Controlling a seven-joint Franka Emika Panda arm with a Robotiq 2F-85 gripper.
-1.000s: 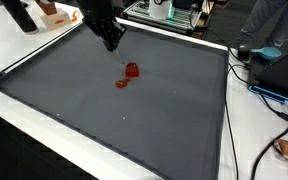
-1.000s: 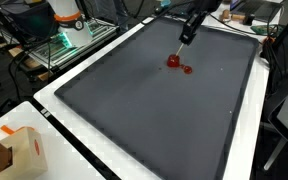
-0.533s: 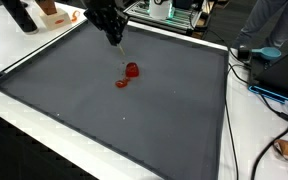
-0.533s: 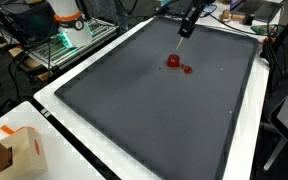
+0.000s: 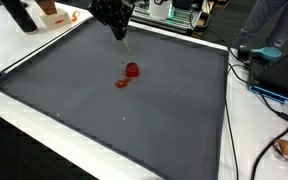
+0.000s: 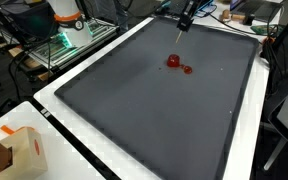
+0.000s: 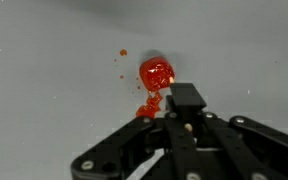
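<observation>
- Gripper [image 5: 120, 34] [image 6: 183, 23] up in the air over the far part of the dark mat [image 5: 169, 115], clear of its surface in both exterior views.
- In the wrist view, gripper [image 7: 185, 98] fingers drawn nearly together, with a thin stick pinched between them.
- Nearest below it, a small round red object [image 5: 132, 70] [image 6: 172, 61] lying on the mat, apart from the gripper and untouched.
- From the wrist camera, red object [image 7: 156, 72] glossy and lumpy, just beyond the fingertips.
- Just beside the object, a flat red smear [image 5: 122, 83] [image 6: 187, 69] on the mat, close enough to look joined to it in the wrist view [image 7: 146, 108].
- A few tiny red specks [image 7: 123, 53] scattered near the object, seen only from the wrist.
- Mat lying flat on a white tabletop [image 5: 29, 45], with pale margin showing around its edges.
- Off the mat, near a corner of the tabletop, a cardboard box [image 6: 19, 150], well apart from the gripper.
- Black cable [image 5: 276, 96] along one side, outside the mat.
</observation>
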